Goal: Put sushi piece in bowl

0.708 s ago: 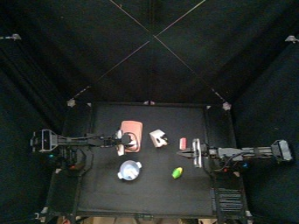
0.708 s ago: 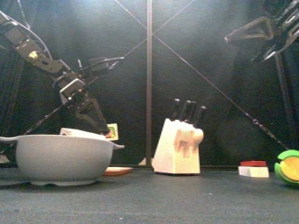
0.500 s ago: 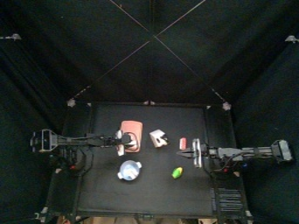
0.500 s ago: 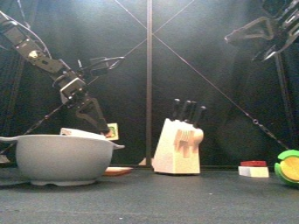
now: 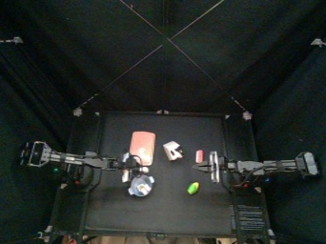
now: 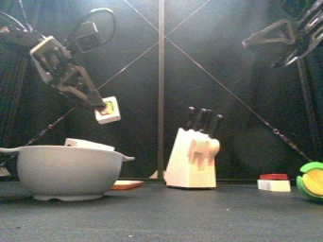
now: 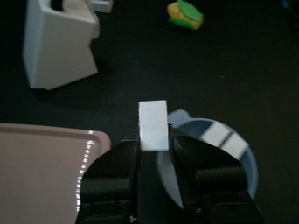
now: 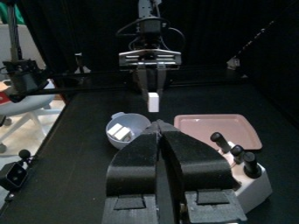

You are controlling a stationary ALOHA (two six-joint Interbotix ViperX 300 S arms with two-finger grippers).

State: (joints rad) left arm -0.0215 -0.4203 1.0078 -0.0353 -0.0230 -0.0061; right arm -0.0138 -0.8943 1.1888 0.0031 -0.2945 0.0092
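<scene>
My left gripper is shut on a small white sushi piece and holds it in the air just behind the bluish-white bowl. In the left wrist view the piece stands between the jaws, with the bowl just to the right of it. From above, the left gripper is at the bowl's rim, on the side nearer the pink slab. My right gripper rests at the right, shut and empty, and shows in its own view.
A flat pink slab lies behind the bowl. A white knife block stands mid-table. A red and white piece and a green and yellow piece sit at the right.
My left gripper has risen from the pink slab with the sushi piece and moved towards the table's front, towards the bowl. The right arm has not moved.
</scene>
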